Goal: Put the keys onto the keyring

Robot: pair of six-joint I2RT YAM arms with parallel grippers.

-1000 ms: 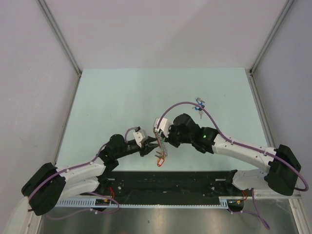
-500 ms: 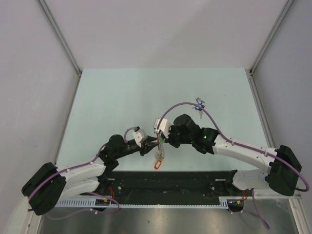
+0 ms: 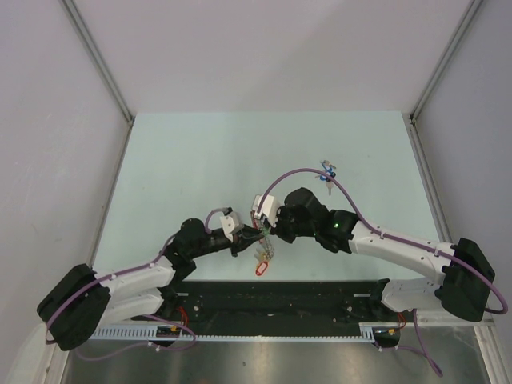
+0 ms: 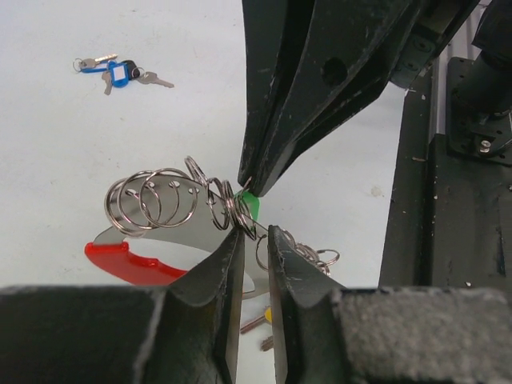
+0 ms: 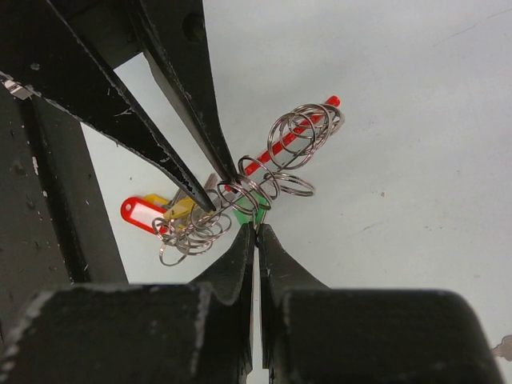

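Note:
The keyring [image 3: 262,254] hangs between my two grippers above the table's near middle. My left gripper [image 3: 254,237] is closing on one of its silvery rings [image 4: 232,210], with the wire across the narrow gap between the tips. The curved red loop [image 4: 128,260] lies beside them. My right gripper [image 3: 266,232] is shut on the green-headed key [image 5: 250,214] and holds it against the rings. The yellow tag [image 5: 180,210] and red tag [image 5: 144,214] hang below. The blue-headed key [image 4: 120,72] lies on the table apart, at the far right [image 3: 326,172].
The pale green table [image 3: 200,160] is framed by white walls. A black base strip [image 3: 280,296] runs along the near edge between the arm bases. The right arm's purple cable [image 3: 308,170] arcs over the blue key.
Both grippers stay together at the keyring. The hanging bunch with the red tag has swung down and slightly sideways; the left gripper has edged right.

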